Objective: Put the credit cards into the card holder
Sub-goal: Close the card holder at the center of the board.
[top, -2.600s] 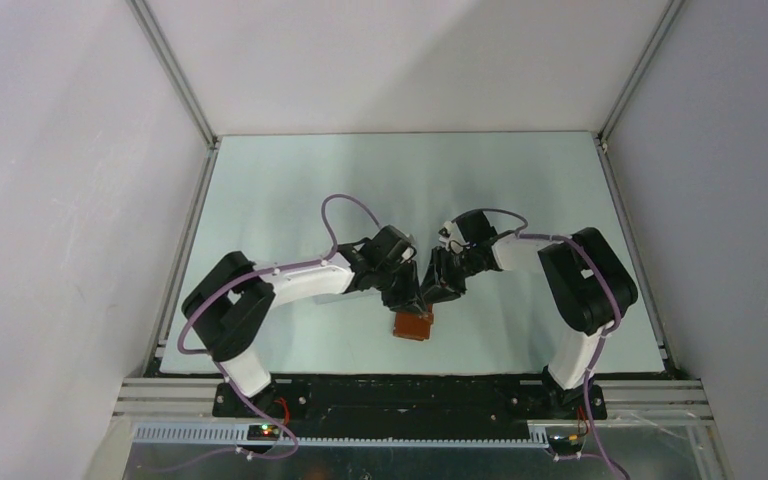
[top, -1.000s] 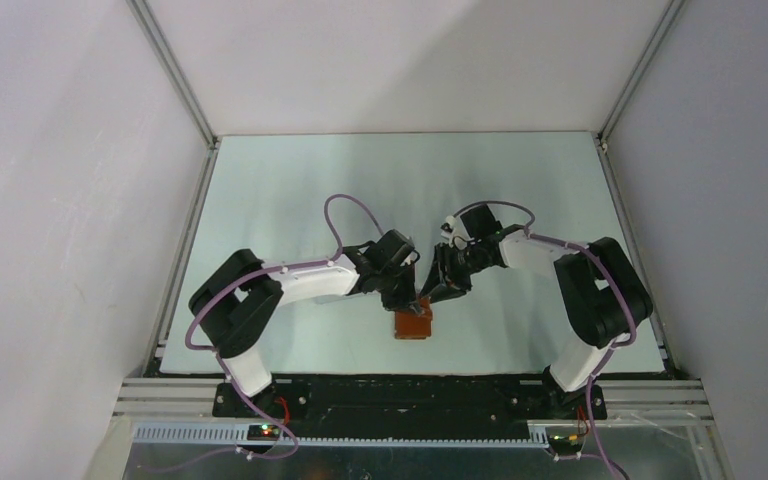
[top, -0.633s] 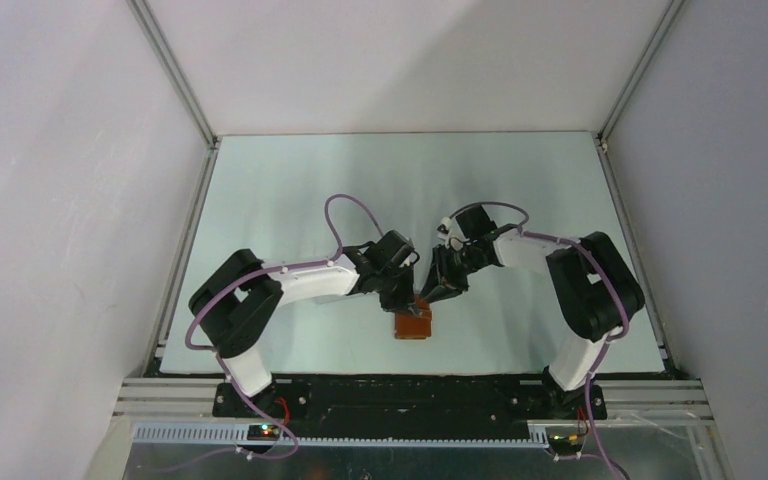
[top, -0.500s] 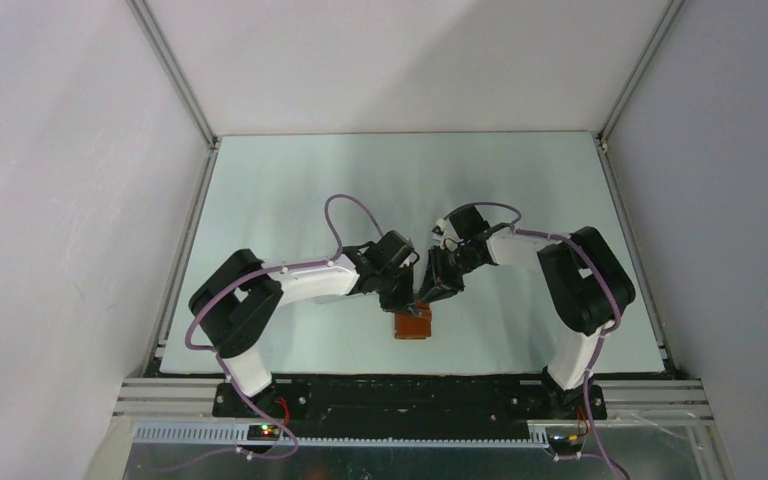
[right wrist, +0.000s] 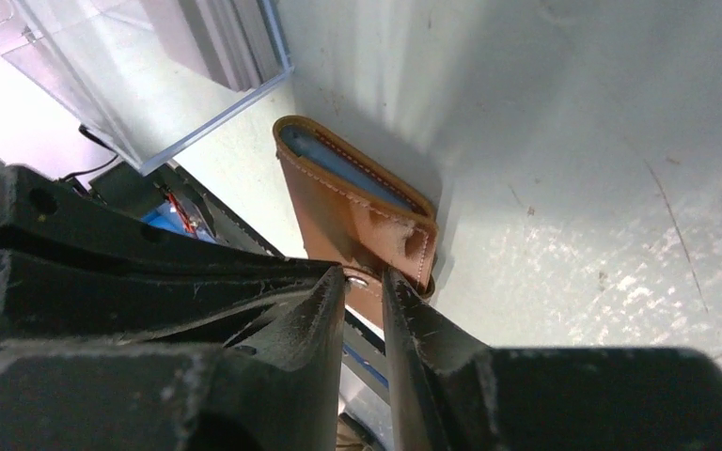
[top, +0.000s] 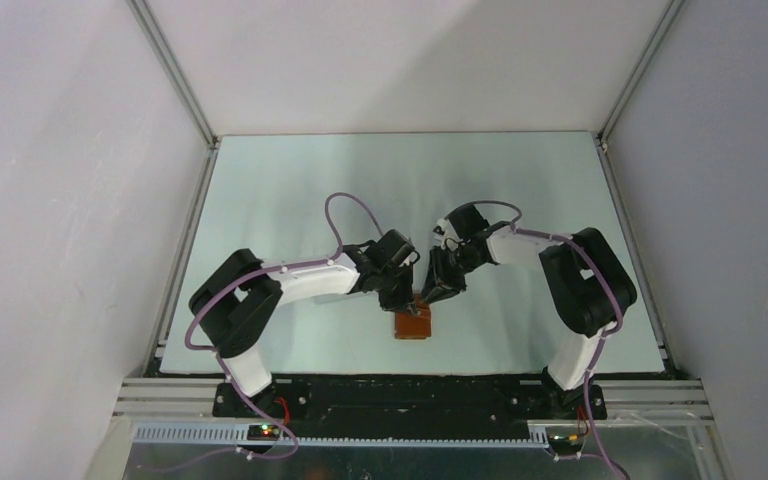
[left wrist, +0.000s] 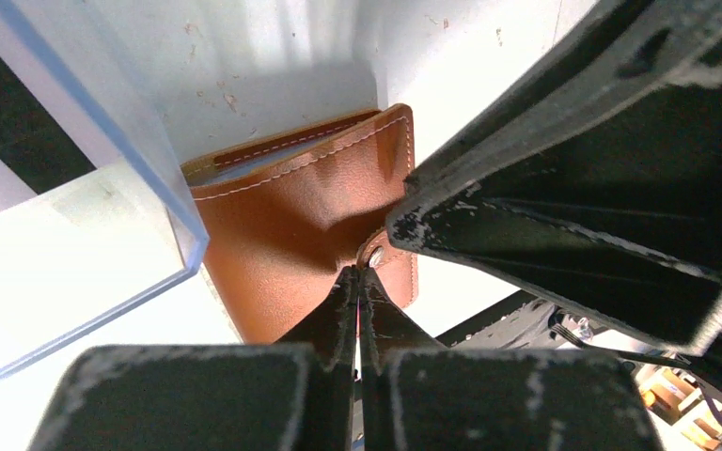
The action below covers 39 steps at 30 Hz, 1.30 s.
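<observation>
The card holder (top: pixel 412 324), a tan-brown wallet, lies folded on the table near the front edge. Both grippers meet at its far edge. My left gripper (left wrist: pixel 357 273) is shut, with its tips touching the wallet (left wrist: pixel 291 221) beside the metal snap. My right gripper (right wrist: pixel 364 278) is closing on the snap part of the wallet's edge (right wrist: pixel 368 282), just under the folded tab (right wrist: pixel 404 240). Pale blue-grey lining (right wrist: pixel 338 164) shows in the fold. Credit cards are in view.
A clear plastic stand shows close by in the left wrist view (left wrist: pixel 103 160) and in the right wrist view (right wrist: pixel 150 66). The black front rail (top: pixel 410 395) runs in front of the wallet's near side. Metal frame posts (top: pixel 175 75) edge the table.
The right arm's elbow has swung slightly, and its gripper has settled a little closer on the wallet's far edge. The left gripper and the wallet have stayed put.
</observation>
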Tool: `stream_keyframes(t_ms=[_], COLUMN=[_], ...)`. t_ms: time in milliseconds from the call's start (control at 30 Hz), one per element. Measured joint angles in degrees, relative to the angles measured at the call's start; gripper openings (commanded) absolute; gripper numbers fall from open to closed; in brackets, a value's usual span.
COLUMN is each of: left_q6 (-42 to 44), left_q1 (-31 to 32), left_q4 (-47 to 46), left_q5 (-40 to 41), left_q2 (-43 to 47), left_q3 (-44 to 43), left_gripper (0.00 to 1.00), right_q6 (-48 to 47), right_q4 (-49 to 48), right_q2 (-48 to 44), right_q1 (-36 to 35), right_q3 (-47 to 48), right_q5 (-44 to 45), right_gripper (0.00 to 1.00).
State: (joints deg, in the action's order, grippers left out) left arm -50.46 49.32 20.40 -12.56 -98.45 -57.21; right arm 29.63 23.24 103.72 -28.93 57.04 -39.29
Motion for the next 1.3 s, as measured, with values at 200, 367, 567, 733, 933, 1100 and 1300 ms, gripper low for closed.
stream_keyframes(t_ms=[200,367,567,733,933,1100,1300], left_q6=[0.0,0.1,0.1,0.0,0.0,0.0,0.0], left_q1=[0.0,-0.1,-0.2,-0.2,-0.2,-0.2,0.1], left_q4=[0.3,0.3,0.3,0.3,0.3,0.3,0.3], left_q5=[0.2,0.2,0.1,0.1,0.1,0.1,-0.1], left_q2=[-0.5,-1.4,-1.7,-1.7,-1.7,-1.7,-1.7], left_q3=[-0.6,-1.1,-1.3,-1.3,-1.3,-1.3,-1.3], left_gripper=[0.00,0.00,0.00,0.00,0.00,0.00,0.00], right_q6=[-1.6,-2.7,-3.4,-3.7,-3.7,-3.5,-3.1], right_q4=[1.9,2.9,3.6,4.0,3.9,3.9,3.5], right_q2=[-2.4,-2.5,-2.5,-2.5,-2.3,-1.9,-0.7], right_q1=[-0.2,-0.4,-1.4,-2.4,-3.3,-3.4,-3.9], right_q3=[0.1,0.1,0.1,0.1,0.1,0.1,0.1], right_q5=[0.7,1.0,1.4,1.8,2.6,3.6,4.6], right_gripper=[0.00,0.00,0.00,0.00,0.00,0.00,0.00])
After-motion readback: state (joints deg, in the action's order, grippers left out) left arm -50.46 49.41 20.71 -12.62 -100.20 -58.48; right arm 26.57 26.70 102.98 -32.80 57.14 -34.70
